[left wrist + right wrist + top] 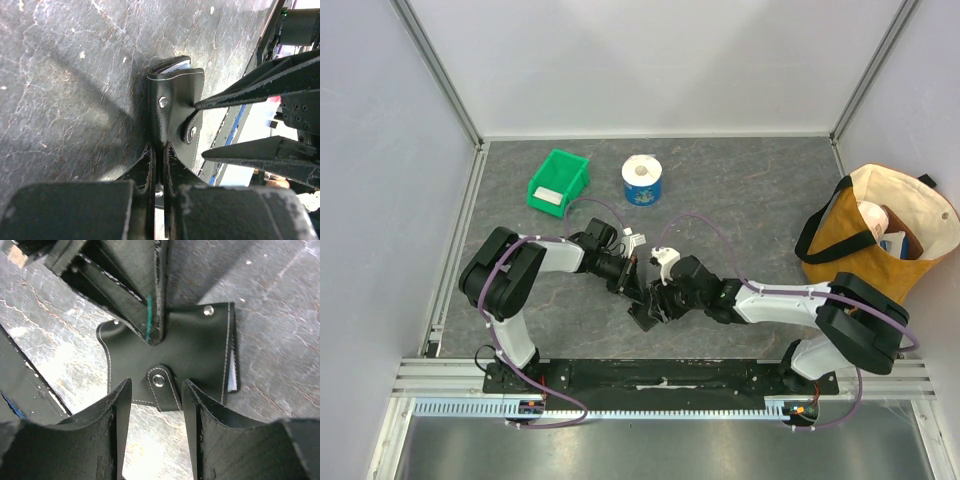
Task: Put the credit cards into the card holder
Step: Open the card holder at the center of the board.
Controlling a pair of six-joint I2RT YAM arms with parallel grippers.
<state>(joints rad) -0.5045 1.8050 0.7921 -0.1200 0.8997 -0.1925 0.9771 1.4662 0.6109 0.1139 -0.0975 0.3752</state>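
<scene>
My left pincer (160,150) clamps the card holder (175,95) by its edge, my right pincer (156,386) gapes astride its snap tab (191,131); it looks light, floppy and slick, so grip the stitched edge.

Top camera stares down from high above the near edge, the whole table (740,200) in frame. Both wrist cameras are in tight and low, facing each other across the card holder (172,105), their shared patch.

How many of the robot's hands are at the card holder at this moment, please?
2. The left hand is shut on an edge of the card holder; the right hand is open, straddling its snap tab.
</scene>
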